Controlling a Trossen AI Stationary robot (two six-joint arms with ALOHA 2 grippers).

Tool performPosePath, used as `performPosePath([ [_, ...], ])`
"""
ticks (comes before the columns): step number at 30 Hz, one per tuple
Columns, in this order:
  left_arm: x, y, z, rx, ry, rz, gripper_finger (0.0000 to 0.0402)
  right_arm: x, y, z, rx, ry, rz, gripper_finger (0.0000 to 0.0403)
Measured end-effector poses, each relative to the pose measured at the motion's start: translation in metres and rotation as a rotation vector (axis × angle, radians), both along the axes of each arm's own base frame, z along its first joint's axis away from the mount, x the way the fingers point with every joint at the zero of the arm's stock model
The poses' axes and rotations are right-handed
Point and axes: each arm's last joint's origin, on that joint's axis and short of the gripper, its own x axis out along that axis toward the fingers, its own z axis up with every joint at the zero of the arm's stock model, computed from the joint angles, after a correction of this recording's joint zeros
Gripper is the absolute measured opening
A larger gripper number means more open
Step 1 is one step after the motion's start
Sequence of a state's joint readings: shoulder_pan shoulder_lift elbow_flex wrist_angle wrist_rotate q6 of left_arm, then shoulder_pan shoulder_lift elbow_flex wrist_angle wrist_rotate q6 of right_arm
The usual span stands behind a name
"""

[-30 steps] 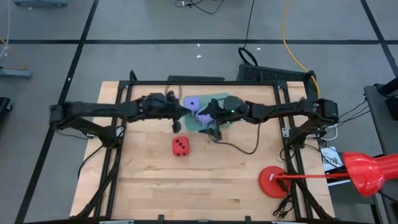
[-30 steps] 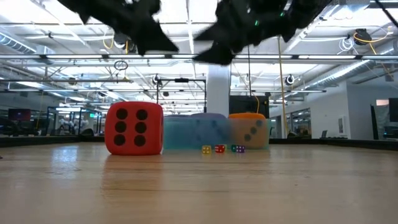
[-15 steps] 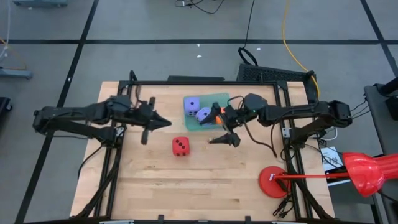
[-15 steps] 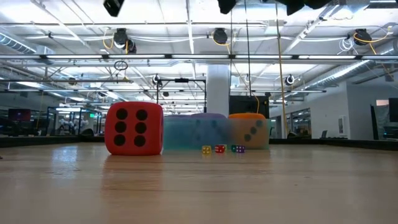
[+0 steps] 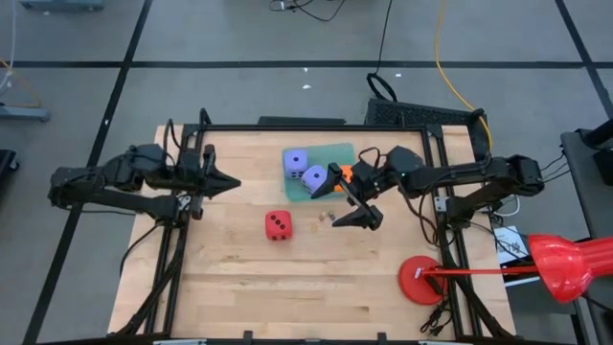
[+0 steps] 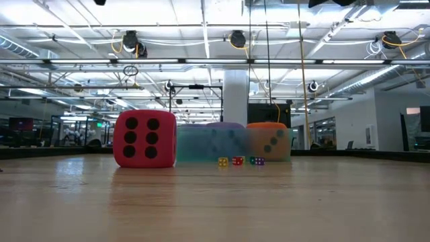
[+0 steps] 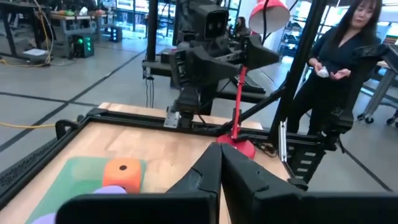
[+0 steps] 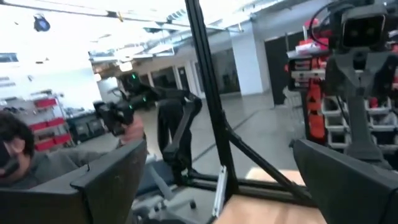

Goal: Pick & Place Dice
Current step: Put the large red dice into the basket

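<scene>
The red die [image 5: 278,224] [image 6: 144,138] sits flat on the bare wood, in front of the tray. Two purple-blue dice [image 5: 295,162] [image 5: 313,176] and the orange die [image 5: 340,173] [image 6: 269,141] [image 7: 122,174] rest in the green tray [image 5: 330,153] [image 6: 201,144]. My left gripper [image 5: 228,182] [image 7: 219,168] hovers shut to the tray's left, touching nothing. My right gripper [image 5: 351,205] [image 8: 227,186] hangs open just right of the red die and near the tray's front edge, its arm partly covering the orange die in the high view.
Several tiny coloured dice [image 6: 238,160] [image 5: 322,217] lie on the wood between the red die and the tray. A red lamp base [image 5: 421,280] stands at the table's near right corner. A black frame [image 5: 316,126] rims the table. A person [image 7: 336,62] stands beyond the table.
Both arms have drawn back from over the tray and risen out of the low view. The left gripper moved toward the table's left edge. The right gripper moved toward the right and near edge. The dice have stayed where they were.
</scene>
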State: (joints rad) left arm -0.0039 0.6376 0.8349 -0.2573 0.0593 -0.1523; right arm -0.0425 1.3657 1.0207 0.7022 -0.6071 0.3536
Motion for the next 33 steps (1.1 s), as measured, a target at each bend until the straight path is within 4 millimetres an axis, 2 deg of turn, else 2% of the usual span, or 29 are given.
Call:
performPosePath([
  [5,-0.001,-0.002,0.000,0.012,0.004,-0.014,0.0004,0.003,0.003,-0.011,-0.062,0.081,-0.006,0.0395],
  [8,-0.002,-0.003,0.000,0.013,0.004,-0.027,0.0011,0.001,0.004,-0.015,-0.092,0.122,-0.013,0.0395],
  [14,-0.002,-0.005,0.003,-0.021,-0.031,-0.035,0.0006,0.003,0.001,-0.023,-0.077,0.219,-0.085,0.0395],
  [22,-0.003,-0.014,0.011,-0.017,-0.110,-0.118,0.0016,0.002,0.014,-0.022,-0.118,0.179,-0.049,0.0395],
  [27,-0.006,-0.015,0.013,-0.012,-0.134,-0.119,0.0004,0.002,0.015,-0.022,-0.116,0.179,-0.046,0.0395],
  [33,-0.006,-0.014,0.014,-0.009,-0.142,-0.120,0.0022,0.002,0.016,-0.021,-0.116,0.172,-0.042,0.0395],
])
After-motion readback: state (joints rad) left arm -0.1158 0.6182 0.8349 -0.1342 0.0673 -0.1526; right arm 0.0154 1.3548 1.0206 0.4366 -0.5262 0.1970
